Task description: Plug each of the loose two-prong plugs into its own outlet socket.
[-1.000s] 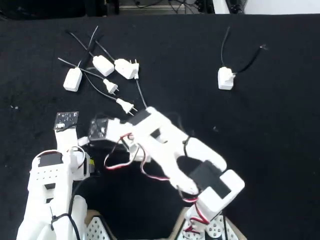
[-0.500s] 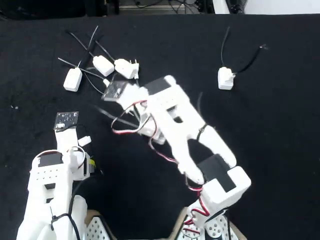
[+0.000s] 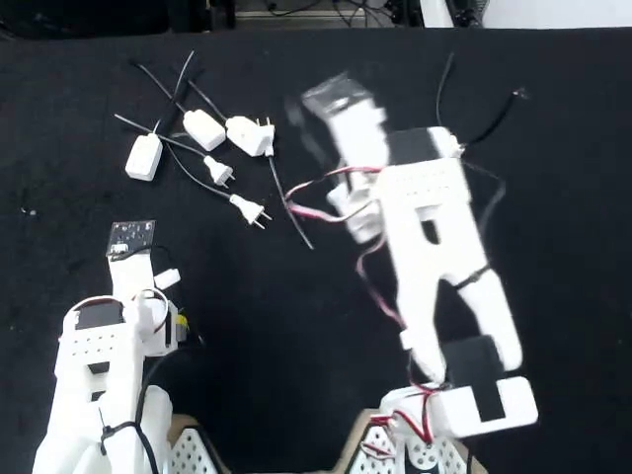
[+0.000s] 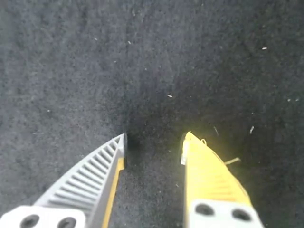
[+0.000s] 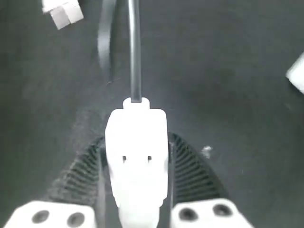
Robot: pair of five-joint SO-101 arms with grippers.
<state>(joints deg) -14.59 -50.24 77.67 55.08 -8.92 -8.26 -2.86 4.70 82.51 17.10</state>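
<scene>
A white rectangular socket block (image 5: 137,166) with two slots and a black cable (image 5: 135,52) is clamped between the fingers of the right gripper (image 5: 137,140), above the far middle of the black cloth table (image 3: 553,247). At far left lie three bigger white blocks (image 3: 144,156) (image 3: 204,128) (image 3: 249,135) and two small white two-prong plugs (image 3: 219,170) (image 3: 249,209). The left gripper (image 4: 154,140) hovers low near the front, jaws parted, holding nothing.

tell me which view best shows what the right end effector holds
The right wrist view: a white socket with two slots and a black cord sits clamped in the right end effector. The high view's blurred arm hides it; the left wrist view faces the black table.
</scene>
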